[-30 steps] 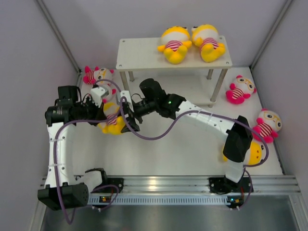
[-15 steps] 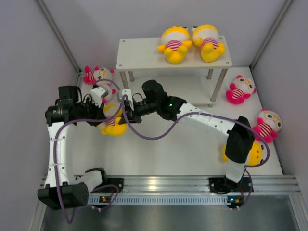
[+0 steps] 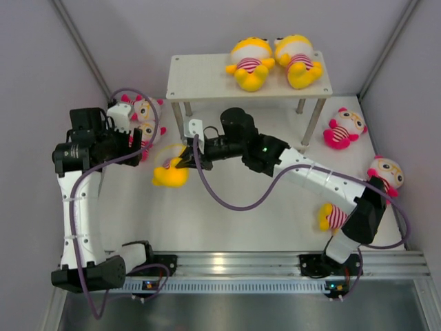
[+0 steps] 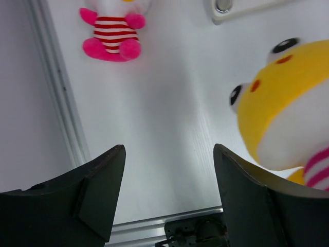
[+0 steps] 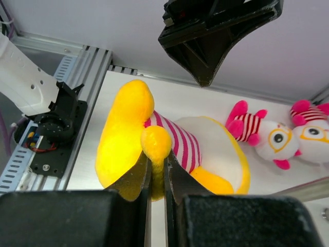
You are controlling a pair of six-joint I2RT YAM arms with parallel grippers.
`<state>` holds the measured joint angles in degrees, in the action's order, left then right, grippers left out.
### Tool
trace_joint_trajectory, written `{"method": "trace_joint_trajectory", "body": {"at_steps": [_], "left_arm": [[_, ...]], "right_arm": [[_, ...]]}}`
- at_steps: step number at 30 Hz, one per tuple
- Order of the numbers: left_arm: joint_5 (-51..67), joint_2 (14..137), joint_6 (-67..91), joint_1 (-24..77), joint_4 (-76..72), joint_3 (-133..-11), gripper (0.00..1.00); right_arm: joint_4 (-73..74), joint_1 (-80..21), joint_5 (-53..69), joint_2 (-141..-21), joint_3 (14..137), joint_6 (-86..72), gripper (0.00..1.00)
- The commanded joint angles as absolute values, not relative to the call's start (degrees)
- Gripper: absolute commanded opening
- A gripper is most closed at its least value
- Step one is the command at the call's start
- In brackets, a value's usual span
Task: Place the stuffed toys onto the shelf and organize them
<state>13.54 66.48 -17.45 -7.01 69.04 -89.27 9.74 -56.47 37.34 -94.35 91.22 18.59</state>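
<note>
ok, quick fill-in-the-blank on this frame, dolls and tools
1. The shelf top holds ___ yellow dolls.
2. The doll pinched in the right tool is ___.
3. The left tool is ___, with nothing in it.
Missing words: two; yellow; open.

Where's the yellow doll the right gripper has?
Top view, left of centre: the yellow doll is by the left legs of the shelf, a limb pinched in the right gripper, pink dolls to its left.
</note>
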Motion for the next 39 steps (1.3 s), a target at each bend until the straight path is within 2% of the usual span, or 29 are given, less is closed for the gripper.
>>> {"method": "trace_joint_trajectory", "body": {"at_steps": [1, 4, 8, 12, 18, 26, 39], "left_arm": [[4.06, 65.56, -12.40, -7.21, 67.06, -93.94, 0.75], [-3.06, 64.87, -12.13, -7.21, 65.83, -95.88, 0.81], [-8.43, 65.21, -12.83, -7.21, 65.13, -96.94, 0.82], [-5.55, 65.13, -13.79, -7.21, 64.86, -96.33, 0.82], [-3.78, 64.95, -15.29, -7.03, 64.86, -94.05, 0.82], [-1.85, 64.86, -16.52, -7.12, 64.86, -91.32, 0.81], [-0.26, 65.39, -16.00, -7.03, 64.95, -91.23, 0.80]], "right_arm": [[9.58, -56.60, 37.09, -90.35, 97.54, 23.89, 0.00], [10.63, -55.55, 36.92, -91.31, 105.87, 25.74, 0.00], [6.17, -53.01, 32.79, -93.25, 110.47, 27.51, 0.00], [-6.82, -50.19, 30.50, -96.05, 109.95, 28.83, 0.00], [-9.22, -44.65, 27.00, -107.65, 118.56, 26.98, 0.00], [-5.47, -38.42, 23.20, -110.74, 119.97, 25.84, 0.00], [-0.62, -32.17, 23.38, -101.52, 109.95, 28.04, 0.00]]}}
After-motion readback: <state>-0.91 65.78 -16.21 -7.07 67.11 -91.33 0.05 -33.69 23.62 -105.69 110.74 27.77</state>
